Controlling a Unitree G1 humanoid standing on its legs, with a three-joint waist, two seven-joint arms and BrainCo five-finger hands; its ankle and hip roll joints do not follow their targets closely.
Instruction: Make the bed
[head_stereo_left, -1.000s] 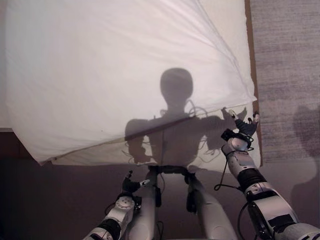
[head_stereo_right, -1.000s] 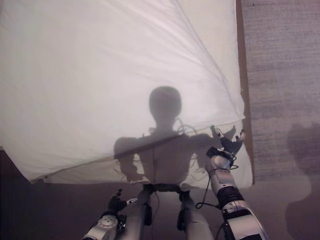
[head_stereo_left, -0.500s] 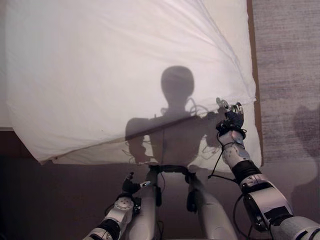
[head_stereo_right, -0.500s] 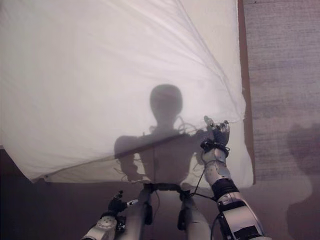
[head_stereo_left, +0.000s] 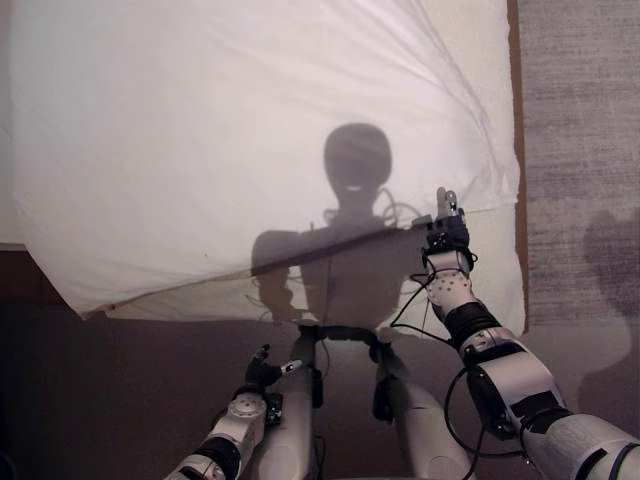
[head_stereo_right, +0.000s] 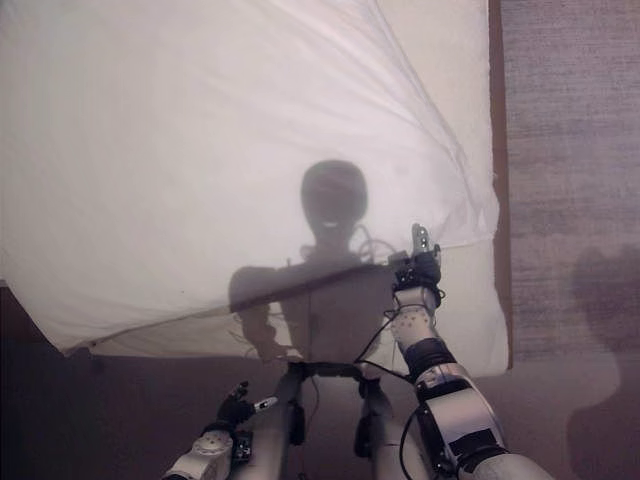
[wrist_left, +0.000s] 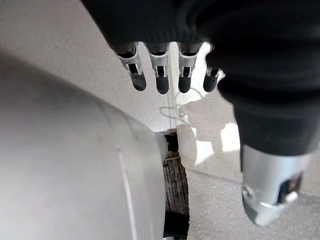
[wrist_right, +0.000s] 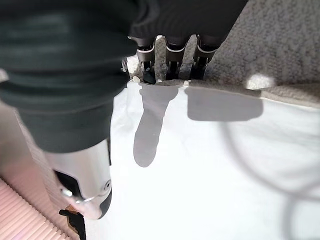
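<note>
Left hand (head_stereo_left: 262, 368) is hanging idle at lower centre-left, fingers relaxed, holding nothing. Right hand (head_stereo_left: 446, 228) is reaching to the duvet (head_stereo_left: 220, 140) edge right of centre, fingers (wrist_right: 149, 74) open at its hem; white duvet is covering the bed (head_stereo_left: 470, 40) across the upper frame.

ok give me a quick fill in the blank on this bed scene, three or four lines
1. The duvet spread over the bed is ____ in colour.
2. The hand raised at the duvet's lower edge is the robot's ____ hand.
3. The left hand hangs low over the floor with its fingers ____.
4. The grey carpet lies on the robot's ____ side of the bed.

Missing words: white; right; open; right
</note>
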